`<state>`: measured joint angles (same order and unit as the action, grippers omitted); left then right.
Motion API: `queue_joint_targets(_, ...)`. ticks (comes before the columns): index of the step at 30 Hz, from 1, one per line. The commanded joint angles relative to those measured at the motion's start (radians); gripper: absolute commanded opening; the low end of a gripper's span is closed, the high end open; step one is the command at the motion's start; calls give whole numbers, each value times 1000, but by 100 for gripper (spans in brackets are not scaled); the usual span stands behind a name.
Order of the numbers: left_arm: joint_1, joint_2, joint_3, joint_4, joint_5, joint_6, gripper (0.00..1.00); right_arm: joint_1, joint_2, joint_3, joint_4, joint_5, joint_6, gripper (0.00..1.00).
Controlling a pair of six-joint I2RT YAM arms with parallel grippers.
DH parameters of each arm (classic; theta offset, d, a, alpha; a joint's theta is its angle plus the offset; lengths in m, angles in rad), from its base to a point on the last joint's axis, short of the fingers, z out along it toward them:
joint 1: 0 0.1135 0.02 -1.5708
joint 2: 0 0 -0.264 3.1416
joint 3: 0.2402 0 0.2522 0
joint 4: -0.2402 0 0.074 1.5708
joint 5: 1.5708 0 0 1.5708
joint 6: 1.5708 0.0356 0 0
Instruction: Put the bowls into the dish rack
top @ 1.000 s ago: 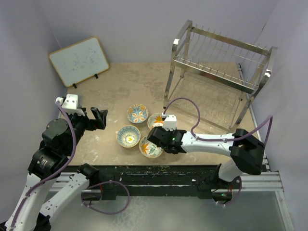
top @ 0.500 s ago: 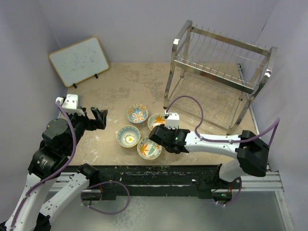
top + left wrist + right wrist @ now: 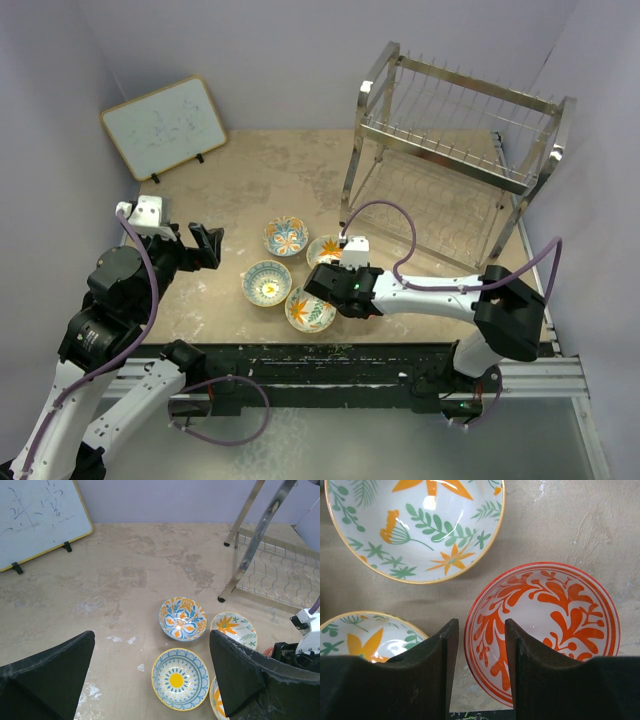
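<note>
Four bowls lie on the table: blue-and-orange [image 3: 285,236], orange-flower [image 3: 323,248], blue-and-yellow [image 3: 267,283] and leaf-patterned [image 3: 309,310]. A fifth, red-orange bowl [image 3: 555,625] shows in the right wrist view, with a bit of its rim in the left one. My right gripper [image 3: 481,635] [image 3: 338,287] is low over it and open. Its fingers straddle the near-left rim, one inside and one outside, with a slit of table still showing. My left gripper [image 3: 152,647] [image 3: 203,245] hovers open and empty to the left of the bowls. The dish rack [image 3: 455,160] stands at the back right.
A wood-framed whiteboard [image 3: 163,125] leans at the back left. The rack's leg [image 3: 250,550] stands just behind the bowls. The table's dark front rail [image 3: 330,355] runs close to the nearest bowl. Leaf-patterned bowls [image 3: 415,525] [image 3: 365,635] sit close around the right fingers.
The right arm's elbow shifted a little and came back, while its gripper stayed by the same bowls with the jaws as wide as before. The left arm has not moved.
</note>
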<state>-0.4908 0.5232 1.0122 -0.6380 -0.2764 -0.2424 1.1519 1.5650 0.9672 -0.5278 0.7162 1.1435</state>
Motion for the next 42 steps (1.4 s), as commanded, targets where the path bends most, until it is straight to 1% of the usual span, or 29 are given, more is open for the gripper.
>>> queue_joint_targets(1,7,-8,3,25,-1,9,99,6,1,30,-4,38,32,42)
queue_joint_targets(4,8,-12,1,22,-3,8,99,5,18,24,-5,32,39,33)
queue_joint_targets(6,7,-13,0,20,-4,8,99,6,25,13,-3,25,47,29)
queue_joint_targets(14,7,-20,1,10,-4,5,99,6,12,-34,2,13,74,21)
queue_joint_targets(15,8,-20,1,10,-4,4,99,5,8,-38,-2,15,77,18)
queue_joint_targets(16,8,-21,1,9,-4,4,99,5,3,-41,-6,17,82,13)
queue_joint_targets(17,8,-21,2,9,-4,2,99,6,-3,-41,-12,20,86,5)
queue_joint_targets(18,8,-22,3,9,-4,2,99,6,-10,-42,-20,26,87,0)
queue_joint_targets(23,8,-24,8,6,-7,-1,99,6,-81,-21,-74,58,89,0)
queue_joint_targets(27,8,-26,14,1,-6,-3,99,6,-206,-11,-90,58,65,0)
queue_joint_targets(29,8,-28,19,0,-6,-4,99,6,-300,-26,-76,44,55,0)
queue_joint_targets(31,7,-30,20,2,-6,-5,99,6,-384,-63,-8,28,35,0)
queue_joint_targets(34,8,-25,19,6,-2,-7,99,5,-508,-152,171,4,-10,0)
queue_joint_targets(36,9,-20,25,9,4,-8,99,5,-559,-203,277,-13,-19,0)
queue_joint_targets(39,8,-11,35,12,13,-6,99,4,-581,-229,366,-29,-25,0)
queue_joint_targets(42,7,-7,40,17,18,-4,99,-22,-572,-232,427,-73,-43,0)
